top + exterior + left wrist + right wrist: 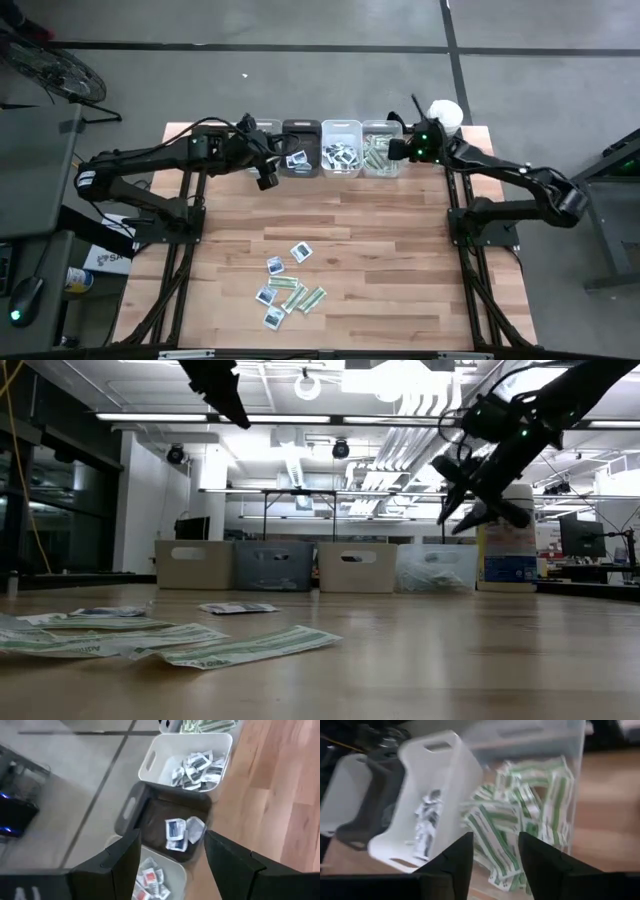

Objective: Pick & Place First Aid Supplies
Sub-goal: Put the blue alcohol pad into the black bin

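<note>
Packets of first aid supplies (288, 291) lie loose mid-table, well away from both grippers: the right gripper (494, 851) hangs open and empty over the clear bin (555, 785) of green strips, the left gripper (171, 852) open above the dark bin (150, 812). They look light, thin and floppy, lying flat on the wood, so pinching a raised edge or corner seems the best hold.

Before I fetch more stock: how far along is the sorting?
Mostly done: the four bins at the table's back edge already hold sorted packets. The right gripper is open above the clear bin of green-striped strips; the left gripper, open, holds nothing. About eight loose packets remain on the table.
</note>
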Motion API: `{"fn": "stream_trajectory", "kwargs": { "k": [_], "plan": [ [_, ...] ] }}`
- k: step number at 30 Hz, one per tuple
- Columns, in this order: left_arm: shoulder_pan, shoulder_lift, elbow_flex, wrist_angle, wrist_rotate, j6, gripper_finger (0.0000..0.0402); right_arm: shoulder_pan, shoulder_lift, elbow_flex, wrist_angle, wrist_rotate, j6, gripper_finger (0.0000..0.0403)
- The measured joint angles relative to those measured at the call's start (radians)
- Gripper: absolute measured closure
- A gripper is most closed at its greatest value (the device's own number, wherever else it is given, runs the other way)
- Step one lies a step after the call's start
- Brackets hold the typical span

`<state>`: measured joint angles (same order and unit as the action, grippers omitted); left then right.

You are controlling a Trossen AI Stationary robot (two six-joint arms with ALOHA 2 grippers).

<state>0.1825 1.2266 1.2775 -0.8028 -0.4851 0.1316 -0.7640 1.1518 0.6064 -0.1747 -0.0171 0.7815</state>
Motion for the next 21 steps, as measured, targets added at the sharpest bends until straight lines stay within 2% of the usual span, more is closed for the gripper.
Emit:
{"fn": "stream_trajectory", "kwargs": {
  "k": [3, 6, 10, 15, 21],
  "plan": [
    [0.000, 0.001, -0.042, 0.000, 0.036, -0.051, 0.0189, -0.002, -0.059, 0.000, -0.002, -0.013, -0.086, 0.0247],
    [0.000, 0.002, -0.099, 0.000, 0.096, -0.115, 0.0189, -0.002, -0.114, 0.000, -0.011, -0.072, -0.164, 0.0247],
    [-0.023, 0.002, -0.185, 0.042, 0.220, -0.215, 0.0189, -0.001, -0.180, 0.000, -0.011, -0.158, -0.263, 0.0246],
    [-0.119, 0.002, -0.271, 0.118, 0.317, -0.243, 0.0189, -0.001, -0.246, 0.000, -0.011, -0.217, -0.365, 0.0246],
    [-0.256, 0.002, -0.352, 0.149, 0.389, -0.298, 0.0189, -0.001, -0.297, 0.001, -0.016, -0.281, -0.401, 0.0247]
  ]
}}
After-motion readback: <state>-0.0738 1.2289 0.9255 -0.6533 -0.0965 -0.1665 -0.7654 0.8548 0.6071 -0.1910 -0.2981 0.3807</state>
